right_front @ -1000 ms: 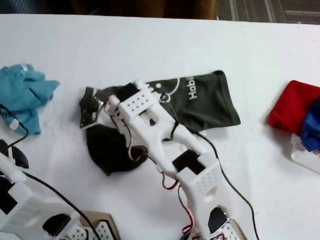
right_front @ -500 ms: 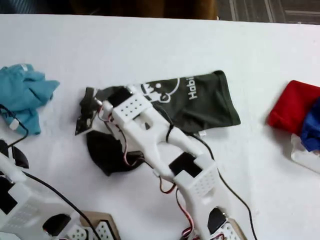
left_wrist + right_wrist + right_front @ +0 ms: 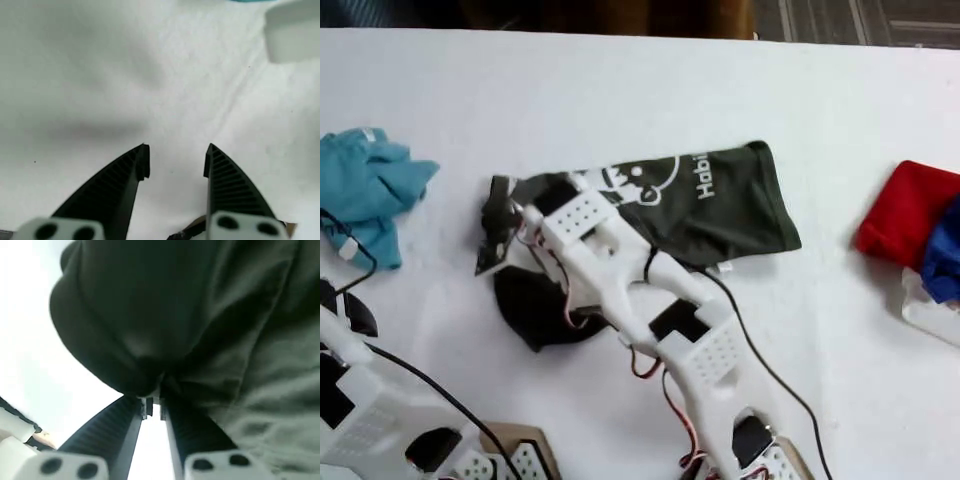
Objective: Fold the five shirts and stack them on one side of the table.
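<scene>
We note the right gripper [image 3: 154, 405] with its fingers pressed together on a bunched edge of the dark green shirt [image 3: 720, 205]. The shirt lies mid-frame on the worktop [image 3: 620, 90], its crumpled end toward the lower left. The left gripper [image 3: 175, 160] hovers over bare worktop, fingers spread. We judge the fold needs a low, slow carry of the pinched edge over the printed half. We should release only once the edges align, since a high lift risks dragging the whole shirt.

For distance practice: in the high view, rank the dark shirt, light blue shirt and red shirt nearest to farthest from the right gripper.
1. Dark shirt, pinched in the right gripper.
2. Light blue shirt, left edge.
3. Red shirt, far right.
</scene>
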You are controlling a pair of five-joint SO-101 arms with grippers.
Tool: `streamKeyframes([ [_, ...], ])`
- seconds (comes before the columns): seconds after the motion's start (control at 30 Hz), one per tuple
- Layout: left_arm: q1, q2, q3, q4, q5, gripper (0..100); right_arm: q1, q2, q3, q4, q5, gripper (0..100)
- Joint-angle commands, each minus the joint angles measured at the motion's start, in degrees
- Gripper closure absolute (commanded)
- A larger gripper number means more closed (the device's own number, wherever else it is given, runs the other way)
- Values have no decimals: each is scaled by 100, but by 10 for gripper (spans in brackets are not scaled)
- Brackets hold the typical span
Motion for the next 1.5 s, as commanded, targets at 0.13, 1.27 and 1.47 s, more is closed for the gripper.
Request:
streamKeyframes([
  [0.13,-26,-273,4,9,-53,805,-75,-40,-571,330,-53,728],
  [1.27,-835,-290,-382,-26,712,805,-479,-734,105,-1604,-809,979],
  [1.47,-1116,-290,-822,-18,774,805,-505,-57,-941,-1068,-809,979],
])
